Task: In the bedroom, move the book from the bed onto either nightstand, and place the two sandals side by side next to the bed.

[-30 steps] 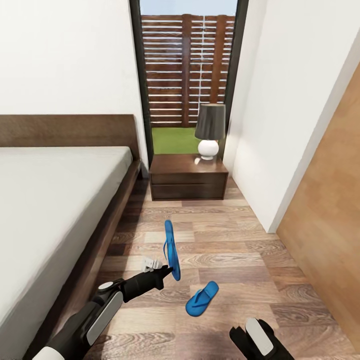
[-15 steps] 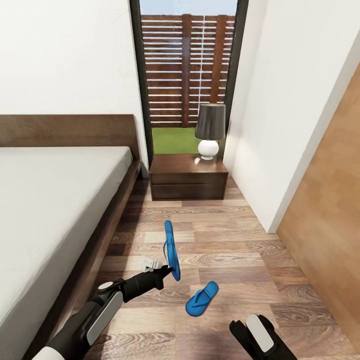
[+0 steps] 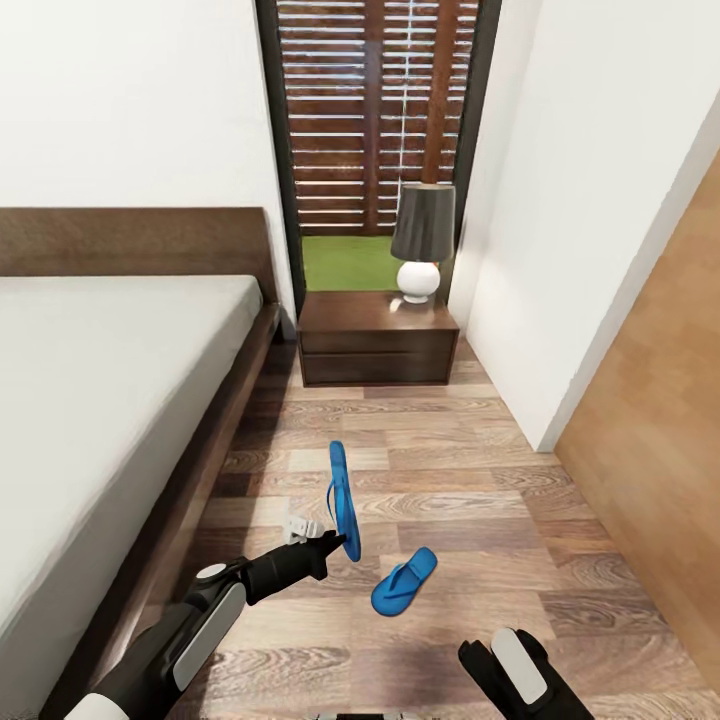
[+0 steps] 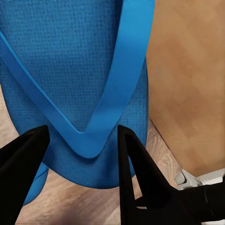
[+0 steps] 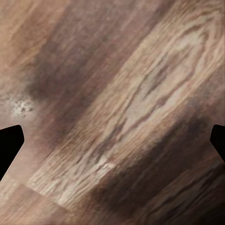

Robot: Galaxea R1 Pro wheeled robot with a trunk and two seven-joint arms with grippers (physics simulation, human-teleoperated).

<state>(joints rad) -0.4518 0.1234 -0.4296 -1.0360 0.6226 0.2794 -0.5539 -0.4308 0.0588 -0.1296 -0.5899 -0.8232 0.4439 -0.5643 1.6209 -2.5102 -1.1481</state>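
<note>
Left gripper clamps one bright blue flat flip-flop aloft, its twin on floor; pairing pending, right fingers spread empty.

Surface: brown wood-plank floor, grain running diagonally | Tone: pale plank band between darker, shadowed streaks | Mark: small pale speckled spot on the boards | Right gripper: two black fingertips at opposite edges, spread wide apart, nothing between them
</note>
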